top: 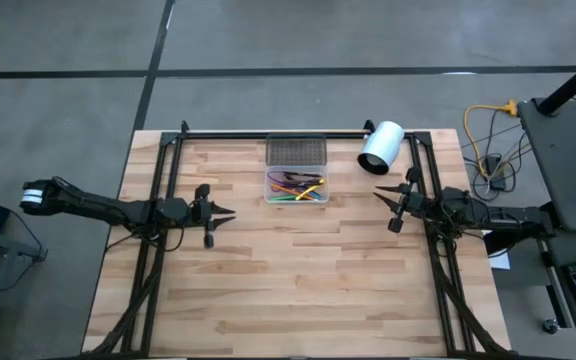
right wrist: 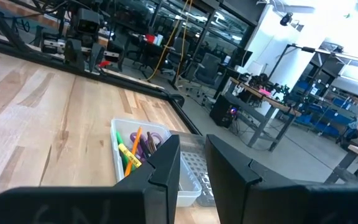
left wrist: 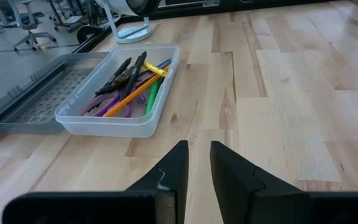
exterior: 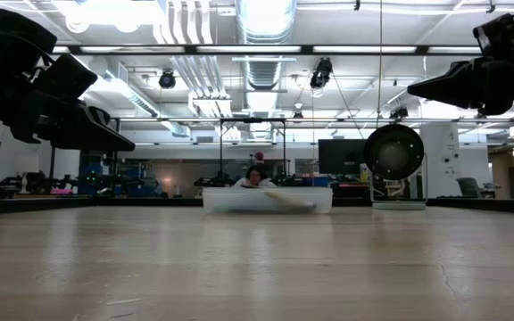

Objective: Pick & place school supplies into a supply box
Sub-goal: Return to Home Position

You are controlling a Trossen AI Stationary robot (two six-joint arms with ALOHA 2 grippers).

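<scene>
The supply box [top: 268, 190], a clear plastic tray, stands at the table's far middle. Its dark grey mesh part [top: 296, 150] lies on its far side. The school supplies [left wrist: 132, 87] lie inside it: purple-handled scissors, orange and green sticks, a yellow piece and dark pens. They also show in the right wrist view as the supplies [right wrist: 135, 146]. My left gripper [top: 230, 212] hovers to the left of the box and nearer than it, pointing right. My right gripper [top: 376, 193] hovers to the right of the box, pointing left. Each stands open by a narrow gap, with nothing between its fingers.
A white cylinder with a dark opening [top: 380, 147] lies at the far right, close to the right gripper. A black rail [top: 268, 133] runs along the far edge, and black frame legs cross both sides. The bare wood near the front [top: 298, 290] is free room. Beyond the table a person [exterior: 257, 176] shows.
</scene>
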